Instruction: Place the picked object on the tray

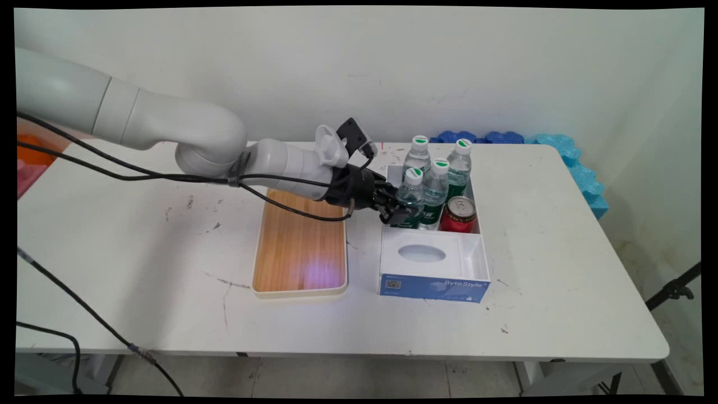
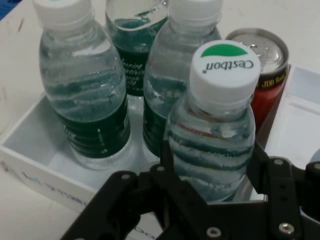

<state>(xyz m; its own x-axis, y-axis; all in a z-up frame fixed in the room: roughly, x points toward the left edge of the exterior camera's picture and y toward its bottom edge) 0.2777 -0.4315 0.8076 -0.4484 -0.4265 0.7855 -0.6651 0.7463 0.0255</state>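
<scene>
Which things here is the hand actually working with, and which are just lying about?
In play:
hand, fingers either side of the nearest water bottle
white box holding it

Lying about:
three other water bottles
red can
wooden tray
blue foam pieces

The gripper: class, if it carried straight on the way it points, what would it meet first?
The gripper already straddles the nearest water bottle in the white box; going on, it would likely push that bottle into the neighbouring bottles, though depth is unclear.
</scene>
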